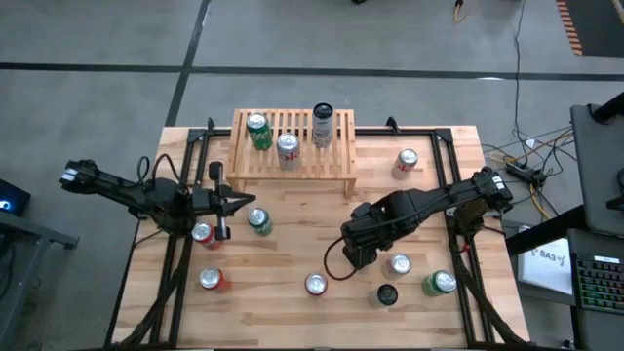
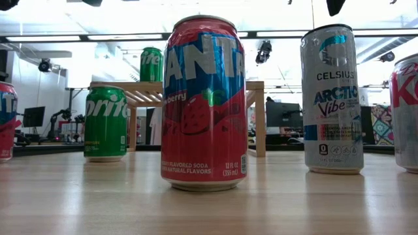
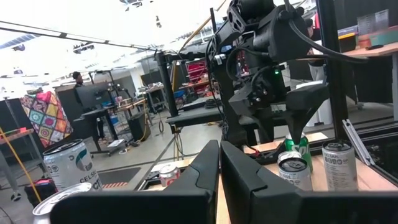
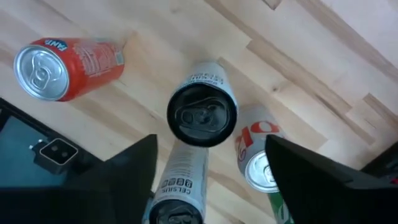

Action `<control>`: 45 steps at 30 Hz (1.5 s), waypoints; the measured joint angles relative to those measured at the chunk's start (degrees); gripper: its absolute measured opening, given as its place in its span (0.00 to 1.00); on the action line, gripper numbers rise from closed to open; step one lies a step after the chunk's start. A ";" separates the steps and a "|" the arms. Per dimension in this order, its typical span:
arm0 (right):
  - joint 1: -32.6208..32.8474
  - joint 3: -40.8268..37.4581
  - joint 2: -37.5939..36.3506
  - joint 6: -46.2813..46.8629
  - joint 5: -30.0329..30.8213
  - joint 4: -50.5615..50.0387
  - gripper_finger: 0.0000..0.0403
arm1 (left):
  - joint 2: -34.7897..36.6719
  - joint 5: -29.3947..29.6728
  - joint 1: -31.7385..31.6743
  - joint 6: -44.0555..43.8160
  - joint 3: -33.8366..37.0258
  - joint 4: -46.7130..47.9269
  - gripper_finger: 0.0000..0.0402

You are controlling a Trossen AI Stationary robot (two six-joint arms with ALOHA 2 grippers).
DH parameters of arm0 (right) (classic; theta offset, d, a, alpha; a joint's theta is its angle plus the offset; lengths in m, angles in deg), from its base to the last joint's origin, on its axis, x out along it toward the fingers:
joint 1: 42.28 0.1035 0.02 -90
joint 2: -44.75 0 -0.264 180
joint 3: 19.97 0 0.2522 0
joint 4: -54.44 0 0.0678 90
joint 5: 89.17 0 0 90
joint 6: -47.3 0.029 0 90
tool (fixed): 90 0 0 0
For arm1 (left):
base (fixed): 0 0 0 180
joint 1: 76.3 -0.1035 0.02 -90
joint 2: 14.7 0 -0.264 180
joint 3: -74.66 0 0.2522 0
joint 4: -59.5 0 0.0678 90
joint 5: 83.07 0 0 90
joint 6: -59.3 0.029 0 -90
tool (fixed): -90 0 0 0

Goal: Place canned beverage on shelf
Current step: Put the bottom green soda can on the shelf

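The light-wood shelf [image 1: 292, 146] stands at the table's far middle. It bears a green can [image 1: 258, 130], a red-and-white can [image 1: 289, 148] and a tall silver can [image 1: 323, 124]. My right gripper [image 1: 356, 255] is open and points down. It hangs above a white Celsius can [image 2: 332, 98] that stands upright on the table. That can shows between the fingers in the right wrist view [image 4: 180, 186], and the gripper [image 4: 211, 143] is clear of it. My left gripper [image 1: 237, 203] is shut and empty, lying level at the table's left beside a green Sprite can [image 1: 258, 220].
Loose upright cans stand around the right gripper: a strawberry Fanta [image 1: 315, 284], a second black-topped Celsius [image 1: 388, 294], a red-and-white can [image 1: 398, 263] and a green can [image 1: 439, 283]. Two red cans [image 1: 202, 232] [image 1: 210, 280] stand at the left. One can [image 1: 407, 161] stands right of the shelf.
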 joint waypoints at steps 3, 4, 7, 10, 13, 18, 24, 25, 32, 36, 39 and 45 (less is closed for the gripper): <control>0.02 0.00 0.00 -0.04 -0.16 0.07 0.80 | -0.02 -0.01 0.00 0.00 0.00 -0.04 0.00; 0.02 0.00 0.00 -0.04 -0.17 0.07 0.82 | -0.02 -0.01 0.00 0.00 0.00 -0.06 0.00; -0.11 0.00 0.00 0.07 -0.32 0.07 0.86 | 0.00 -0.01 0.00 0.00 0.00 -0.06 0.00; -0.09 0.00 0.00 0.79 -0.52 -0.01 0.88 | -0.02 -0.01 0.00 0.00 0.02 -0.06 0.00; 0.36 0.00 0.00 0.45 -2.04 -1.38 0.87 | -0.02 -0.01 0.00 0.00 0.02 -0.03 0.00; 0.83 -0.64 -0.64 -0.81 -1.54 -2.29 0.86 | -0.04 -0.01 0.00 -0.02 0.06 0.08 0.00; 1.60 -4.05 -2.41 -0.23 -1.46 -2.38 0.83 | -0.36 -0.01 0.00 -0.04 0.09 0.13 0.00; 1.76 -4.85 -2.85 0.07 -1.47 -2.36 0.82 | -0.42 -0.03 0.00 -0.04 0.11 0.13 0.00; 2.68 -10.76 -6.52 2.82 -1.41 -2.41 0.82 | -0.57 -0.03 0.00 -0.46 0.11 0.10 0.00; 3.82 -13.97 -9.53 6.30 -1.48 -2.39 0.82 | -0.57 -0.03 0.00 -0.46 0.11 0.08 0.00; 5.45 -16.63 -12.35 10.19 -1.45 -2.22 0.82 | -0.57 -0.03 0.00 -0.48 0.11 0.08 0.00; 10.78 -22.58 -17.17 22.17 -2.11 -1.88 0.82 | -0.68 -0.03 0.00 -0.48 0.11 0.08 0.00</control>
